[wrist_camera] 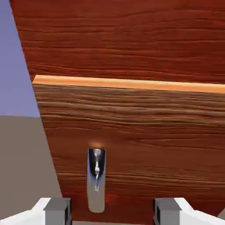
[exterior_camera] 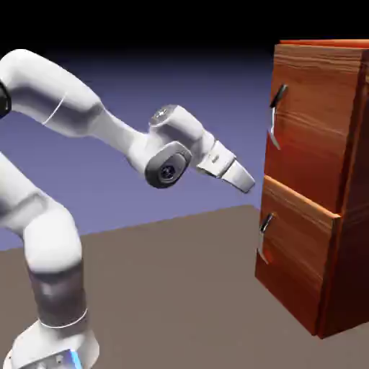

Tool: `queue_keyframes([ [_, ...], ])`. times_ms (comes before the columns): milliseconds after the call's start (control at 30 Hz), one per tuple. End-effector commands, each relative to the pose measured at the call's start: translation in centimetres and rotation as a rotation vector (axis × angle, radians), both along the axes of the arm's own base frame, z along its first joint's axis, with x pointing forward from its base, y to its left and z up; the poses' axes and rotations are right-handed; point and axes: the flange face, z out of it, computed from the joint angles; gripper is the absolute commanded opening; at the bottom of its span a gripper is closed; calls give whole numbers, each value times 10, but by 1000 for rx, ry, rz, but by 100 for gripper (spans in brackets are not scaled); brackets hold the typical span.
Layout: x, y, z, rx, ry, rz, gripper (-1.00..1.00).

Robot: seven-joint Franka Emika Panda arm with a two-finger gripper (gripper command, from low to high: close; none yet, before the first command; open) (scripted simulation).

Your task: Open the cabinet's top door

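Observation:
The cabinet (exterior_camera: 352, 216) stands at the right of the exterior view, tall and reddish-brown. Its top door (exterior_camera: 311, 122) is flush and carries a slim silver bar handle (exterior_camera: 275, 115) near its left edge. My gripper (exterior_camera: 245, 183) hangs in the air left of the cabinet, about level with the seam between the panels, tilted down toward it and apart from it. In the hand view the fingertips (wrist_camera: 57, 211) stand apart with nothing between them, so my gripper (wrist_camera: 112, 215) is open. The top door (wrist_camera: 123, 39) fills the upper part of the hand view.
Below the seam (wrist_camera: 132, 84) lies the shorter lower panel (wrist_camera: 154, 132), and its own silver handle (wrist_camera: 96, 173) shows beyond the gap between my fingertips. That lower handle (exterior_camera: 264, 234) sits below my gripper. The brown table (exterior_camera: 180, 288) runs under the arm.

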Motion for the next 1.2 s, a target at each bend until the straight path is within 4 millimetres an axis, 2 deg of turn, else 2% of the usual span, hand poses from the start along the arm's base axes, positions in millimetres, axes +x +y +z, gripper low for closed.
queue_keyframes([
  [0, 4, -4, -13, 29, 37, -10, 0],
  [167, 16, -20, -81, 144, 221, -68, 0],
  [367, 13, -40, -158, 213, 410, -164, 0],
  [500, 5, -56, -199, 221, 499, -241, 0],
  [633, -5, -75, -226, 202, 546, -322, 0],
  [767, -12, -96, -238, 164, 544, -401, 0],
  [900, -13, -114, -233, 111, 491, -466, 0],
  [1033, -8, -128, -212, 52, 386, -509, 0],
  [1167, 4, -131, -176, -6, 234, -521, 0],
])
